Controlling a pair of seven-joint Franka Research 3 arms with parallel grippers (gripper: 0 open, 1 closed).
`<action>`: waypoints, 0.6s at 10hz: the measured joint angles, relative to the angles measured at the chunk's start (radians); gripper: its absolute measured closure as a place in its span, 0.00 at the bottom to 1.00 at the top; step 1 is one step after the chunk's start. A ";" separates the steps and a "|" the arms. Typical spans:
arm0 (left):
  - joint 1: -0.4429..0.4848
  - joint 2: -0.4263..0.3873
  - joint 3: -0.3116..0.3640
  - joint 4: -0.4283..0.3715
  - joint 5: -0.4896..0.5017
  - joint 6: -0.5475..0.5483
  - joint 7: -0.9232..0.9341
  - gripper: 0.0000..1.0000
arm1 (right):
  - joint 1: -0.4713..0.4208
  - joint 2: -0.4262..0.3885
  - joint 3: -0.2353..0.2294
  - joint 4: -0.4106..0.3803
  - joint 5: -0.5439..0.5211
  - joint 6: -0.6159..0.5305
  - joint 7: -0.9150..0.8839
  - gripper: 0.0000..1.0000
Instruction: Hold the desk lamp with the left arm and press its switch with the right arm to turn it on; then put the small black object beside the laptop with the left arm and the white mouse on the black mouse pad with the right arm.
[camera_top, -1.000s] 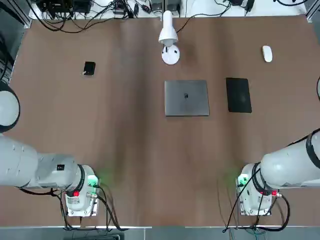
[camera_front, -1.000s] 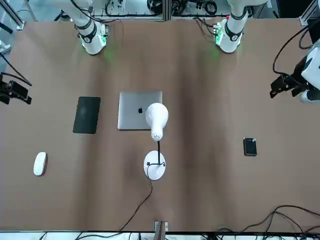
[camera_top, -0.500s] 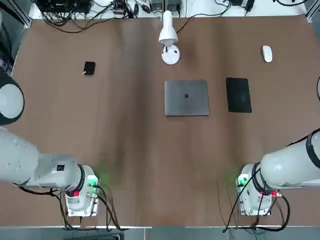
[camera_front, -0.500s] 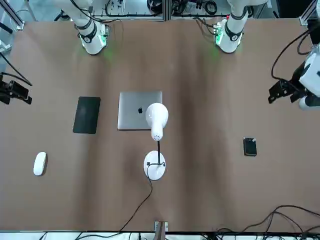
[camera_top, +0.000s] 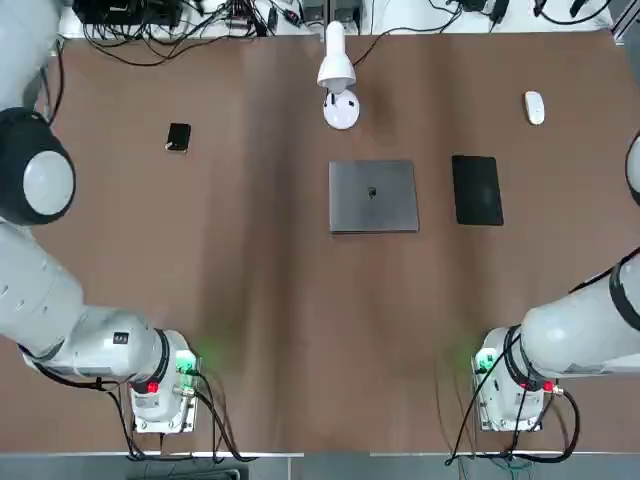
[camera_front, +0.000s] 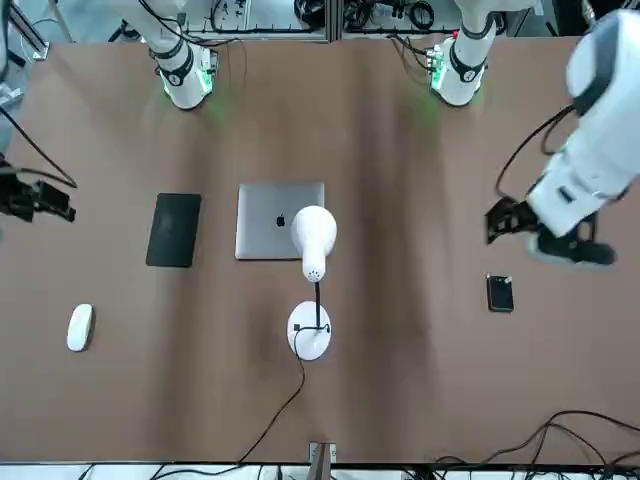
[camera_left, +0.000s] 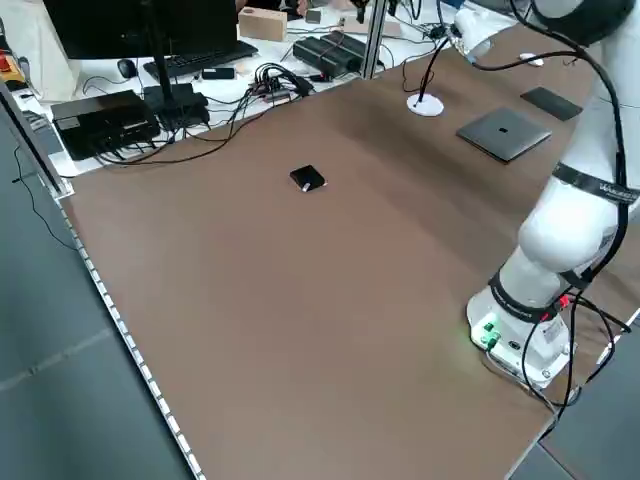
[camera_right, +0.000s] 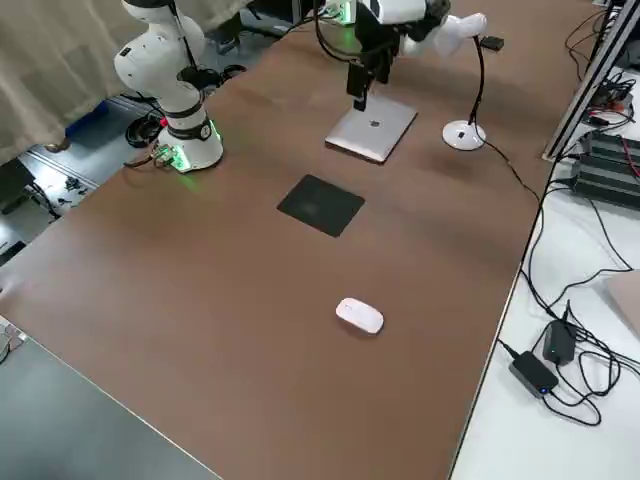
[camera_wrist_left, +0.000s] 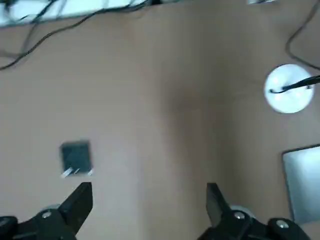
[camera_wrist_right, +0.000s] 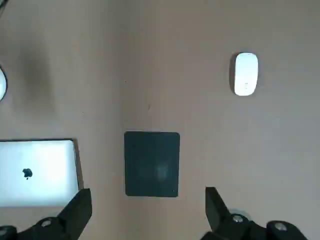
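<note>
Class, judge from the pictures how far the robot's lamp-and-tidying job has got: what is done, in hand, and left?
Nothing looks done. The left gripper hangs open and empty above the table; the right gripper is likewise open and empty. Everything remains: the lamp stands unheld, the small black block lies well away from the laptop, and the white mouse sits off the black pad.
</note>
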 joint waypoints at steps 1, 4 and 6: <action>-0.015 0.064 -0.045 -0.005 0.000 0.066 0.000 0.00 | 0.011 0.035 0.005 -0.005 0.001 0.040 0.000 0.00; -0.119 0.278 -0.072 -0.008 0.000 0.303 0.000 0.00 | 0.105 0.214 0.013 -0.020 0.152 0.229 0.001 0.00; -0.153 0.403 -0.072 -0.007 0.000 0.517 0.001 0.00 | 0.185 0.346 0.015 -0.020 0.397 0.400 0.002 0.03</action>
